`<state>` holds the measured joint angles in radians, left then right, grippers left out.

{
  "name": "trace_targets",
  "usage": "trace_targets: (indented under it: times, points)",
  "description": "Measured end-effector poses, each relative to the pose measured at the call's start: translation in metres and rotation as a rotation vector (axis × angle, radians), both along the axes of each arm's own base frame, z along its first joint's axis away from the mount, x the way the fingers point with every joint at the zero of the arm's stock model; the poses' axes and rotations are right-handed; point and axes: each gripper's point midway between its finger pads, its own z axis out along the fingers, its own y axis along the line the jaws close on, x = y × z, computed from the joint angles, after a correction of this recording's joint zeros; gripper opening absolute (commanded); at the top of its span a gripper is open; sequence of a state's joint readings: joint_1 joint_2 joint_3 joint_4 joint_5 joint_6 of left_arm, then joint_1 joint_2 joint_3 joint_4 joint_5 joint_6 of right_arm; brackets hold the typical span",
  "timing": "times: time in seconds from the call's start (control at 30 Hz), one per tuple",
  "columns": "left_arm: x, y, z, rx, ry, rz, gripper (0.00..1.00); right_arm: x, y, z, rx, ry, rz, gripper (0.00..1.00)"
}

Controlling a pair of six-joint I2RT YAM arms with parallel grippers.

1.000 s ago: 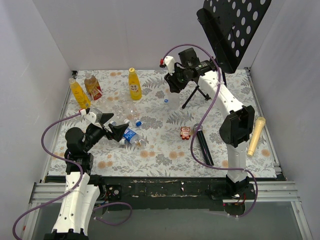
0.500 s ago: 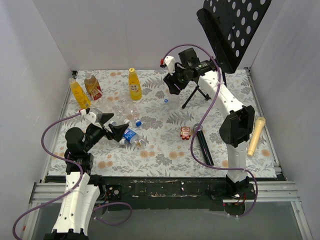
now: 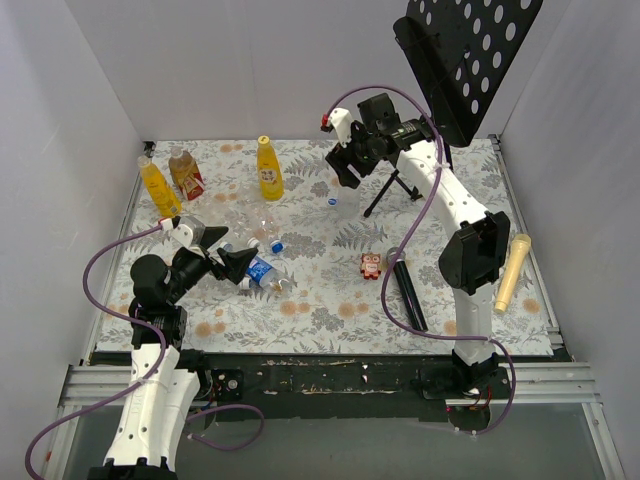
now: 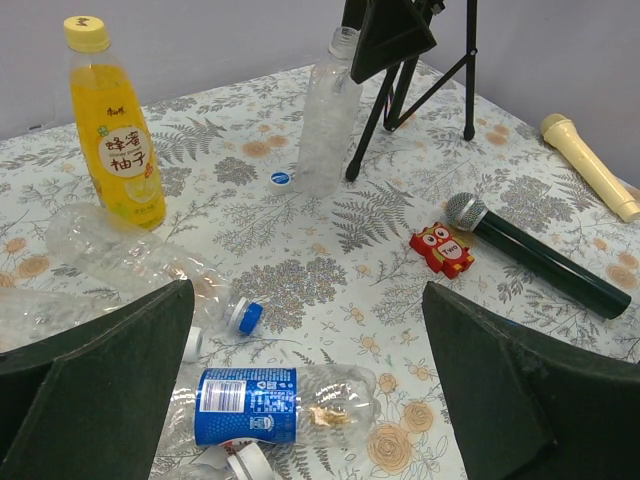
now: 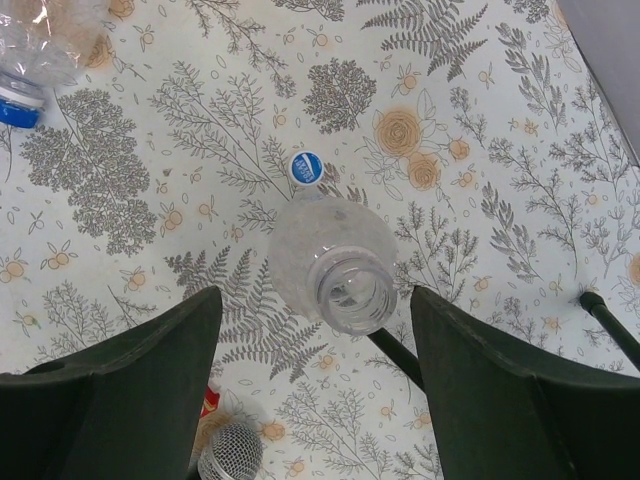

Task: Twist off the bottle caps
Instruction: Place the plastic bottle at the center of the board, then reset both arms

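Note:
A clear bottle [image 3: 345, 204] stands upright mid-table, its neck [image 5: 352, 291] bare. A loose blue cap [image 5: 305, 167] lies beside its base [image 4: 281, 179]. My right gripper [image 3: 346, 168] hovers open just above that neck, its fingers [image 5: 150, 385] on either side and touching nothing. My left gripper [image 3: 226, 256] is wide open and empty over a lying blue-labelled bottle [image 4: 285, 405]. A crushed clear bottle with a blue cap [image 4: 248, 317] and a white-capped one [image 4: 240, 462] lie close by. Yellow juice bottles [image 3: 268, 170] [image 3: 158, 190] keep yellow caps [image 4: 86, 33].
A squat brown bottle [image 3: 186, 175] stands at the back left. A black music stand [image 3: 465, 50] rises behind the right arm, its tripod leg [image 5: 395, 355] next to the upright bottle. A black microphone [image 3: 410, 295], a yellow microphone [image 3: 512, 270] and a red toy [image 3: 372, 264] lie right.
My right gripper has opened its jaws and lifted slightly above the upright bottle's neck. The left arm and the bottles have not moved.

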<state>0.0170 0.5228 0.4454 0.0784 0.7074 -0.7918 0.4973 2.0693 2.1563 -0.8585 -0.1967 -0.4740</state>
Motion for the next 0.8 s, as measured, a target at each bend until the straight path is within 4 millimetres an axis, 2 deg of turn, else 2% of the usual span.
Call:
trace_targets:
  times: [0.27, 0.43, 0.6, 0.73, 0.8]
  points:
    - [0.0, -0.001, 0.0, 0.0, 0.001, -0.005, 0.98, 0.003, -0.003, 0.005, -0.01, -0.023, -0.017, 0.89]
    - [0.0, -0.001, 0.0, -0.004, 0.005, -0.007, 0.98, -0.001, -0.005, 0.021, 0.005, -0.048, -0.015, 0.9]
    - [-0.001, -0.002, 0.002, -0.026, 0.011, -0.008, 0.98, -0.02, 0.002, 0.061, 0.059, -0.114, 0.026, 0.91]
    - [-0.001, -0.003, 0.005, -0.053, 0.022, -0.006, 0.98, -0.052, 0.017, 0.102, 0.131, -0.178, 0.116, 0.91]
    - [0.001, -0.002, 0.005, -0.077, 0.043, 0.007, 0.98, -0.071, 0.023, 0.113, 0.153, -0.198, 0.17, 0.91]
